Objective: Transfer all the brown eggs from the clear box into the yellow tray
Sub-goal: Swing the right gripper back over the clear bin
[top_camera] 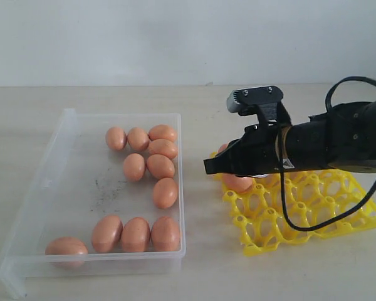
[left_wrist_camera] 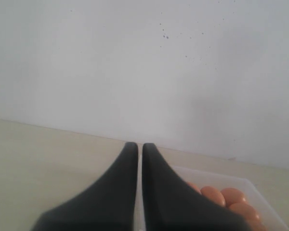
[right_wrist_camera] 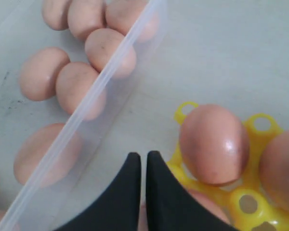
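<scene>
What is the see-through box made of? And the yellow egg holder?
The clear box looks like thin plastic: see-through, with glossy walls and dark scuffs on its floor. The yellow tray also seems to be plastic: bright even colour, smooth moulded rings with holes.

eleven brown eggs [top_camera: 160,166] lie on their sides in the clear box [top_camera: 55,144]: seven bunched by its far right corner, four in a row along the near wall. dark scuffs mark its floor. just right of it sits the yellow tray [top_camera: 313,197], openwork, at least two eggs in the cups nearest the box
</scene>
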Motion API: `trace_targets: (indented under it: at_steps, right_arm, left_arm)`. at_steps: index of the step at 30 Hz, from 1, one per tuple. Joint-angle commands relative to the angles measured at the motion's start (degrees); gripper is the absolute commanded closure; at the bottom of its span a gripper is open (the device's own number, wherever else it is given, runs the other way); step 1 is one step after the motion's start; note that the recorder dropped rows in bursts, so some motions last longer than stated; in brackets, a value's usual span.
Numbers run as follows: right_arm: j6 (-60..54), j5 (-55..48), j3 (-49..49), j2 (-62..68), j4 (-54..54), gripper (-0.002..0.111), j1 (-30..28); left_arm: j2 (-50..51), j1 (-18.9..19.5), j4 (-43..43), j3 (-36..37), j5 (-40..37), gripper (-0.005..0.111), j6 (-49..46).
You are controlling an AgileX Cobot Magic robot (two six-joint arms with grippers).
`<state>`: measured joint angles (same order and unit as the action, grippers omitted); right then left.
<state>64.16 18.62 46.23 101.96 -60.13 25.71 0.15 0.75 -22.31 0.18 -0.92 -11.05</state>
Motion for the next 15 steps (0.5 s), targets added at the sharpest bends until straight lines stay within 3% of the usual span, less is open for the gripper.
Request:
trace_targets:
  at_steps: [1,5,15]
  right_arm:
    - [0.7,-3.68,1.04,0.4,-0.49,0.109,0.11]
    - [2.98,-10.29,1.04,0.4,-3.86,0.109,0.11]
    - [2.96,-15.59,0.76,-6.24,-3.98,0.109,0.82]
  left_arm:
    - [-0.15,0.08,-0.61,-0.18,0.92,0.103,0.42]
    - [-0.15,0.08,-0.61,-0.18,0.92,0.103,0.42]
    - [-0.15,0.08,-0.61,-0.18,0.92,0.103,0.42]
